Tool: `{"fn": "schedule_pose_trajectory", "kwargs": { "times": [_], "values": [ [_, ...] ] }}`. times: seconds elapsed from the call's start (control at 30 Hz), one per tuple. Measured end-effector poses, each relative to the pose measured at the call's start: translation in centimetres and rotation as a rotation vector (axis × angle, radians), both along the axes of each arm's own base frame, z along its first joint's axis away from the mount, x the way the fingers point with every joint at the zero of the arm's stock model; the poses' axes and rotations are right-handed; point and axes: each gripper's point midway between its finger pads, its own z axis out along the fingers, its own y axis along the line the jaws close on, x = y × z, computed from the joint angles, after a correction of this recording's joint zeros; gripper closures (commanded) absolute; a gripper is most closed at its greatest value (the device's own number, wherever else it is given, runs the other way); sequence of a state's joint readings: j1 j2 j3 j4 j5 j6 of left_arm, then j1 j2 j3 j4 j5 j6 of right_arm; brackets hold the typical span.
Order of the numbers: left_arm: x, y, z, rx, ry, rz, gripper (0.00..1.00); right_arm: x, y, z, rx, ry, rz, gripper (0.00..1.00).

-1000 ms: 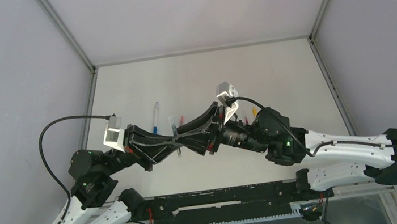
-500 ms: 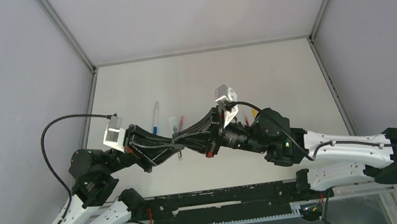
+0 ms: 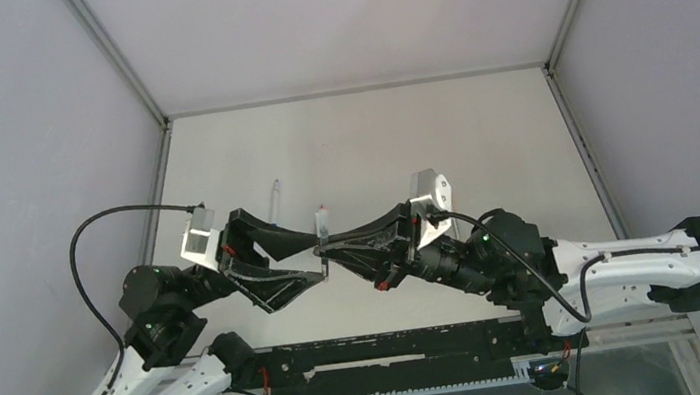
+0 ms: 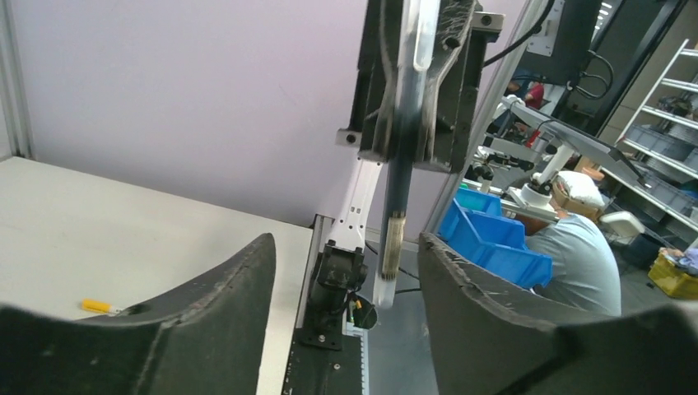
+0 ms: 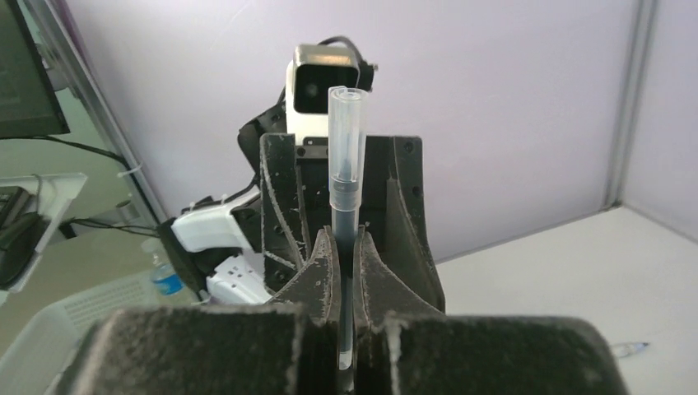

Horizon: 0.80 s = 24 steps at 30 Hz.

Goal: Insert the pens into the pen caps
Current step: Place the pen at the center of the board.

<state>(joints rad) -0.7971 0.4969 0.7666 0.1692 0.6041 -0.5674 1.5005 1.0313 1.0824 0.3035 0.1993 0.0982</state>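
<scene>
My right gripper (image 3: 327, 252) (image 5: 346, 247) is shut on a pen (image 3: 322, 227) (image 5: 344, 189) with a dark core. It holds the pen in the air between the two arms. The pen's free end wears a clear pen cap (image 5: 346, 123) (image 4: 384, 288). My left gripper (image 3: 314, 265) (image 4: 344, 247) is open. Its fingers (image 4: 206, 304) stand on either side of the pen's other, lower end, apart from it. Another pen (image 3: 277, 198) (image 5: 630, 349) lies on the table behind. A small red piece (image 3: 323, 207) and a yellow-orange piece (image 4: 97, 306) also lie on the table.
The white table (image 3: 440, 146) is boxed in by grey walls on three sides. A black rail (image 3: 395, 353) with the arm bases runs along its near edge. Both arms meet over the table's near middle.
The left gripper has opened and let go of the pen. The right gripper has shut on it. The right arm has drawn a little to the right.
</scene>
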Motion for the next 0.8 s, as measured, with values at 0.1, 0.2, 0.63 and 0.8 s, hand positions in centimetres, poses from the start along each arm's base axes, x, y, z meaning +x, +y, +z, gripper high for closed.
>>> {"fn": "schedule_pose_trajectory", "kwargs": {
  "times": [0.1,0.2,0.63,0.8],
  "values": [
    [0.1,0.2,-0.4,0.011,0.009,0.021,0.27,-0.3,-0.9,0.9,0.009,-0.071,-0.047,1.0],
    [0.5,0.6,-1.0,0.028,0.019,0.061,0.22,-0.8,-1.6,1.6,0.004,-0.157,-0.084,1.0],
    [3.9,3.0,-3.6,0.09,0.097,0.317,0.18,-1.2,-2.6,1.4,-0.109,-0.421,-0.24,1.0],
    [5.4,3.6,-4.9,0.125,0.143,0.411,0.19,-0.5,-3.0,1.1,-0.149,-0.446,-0.297,1.0]
  ]
}}
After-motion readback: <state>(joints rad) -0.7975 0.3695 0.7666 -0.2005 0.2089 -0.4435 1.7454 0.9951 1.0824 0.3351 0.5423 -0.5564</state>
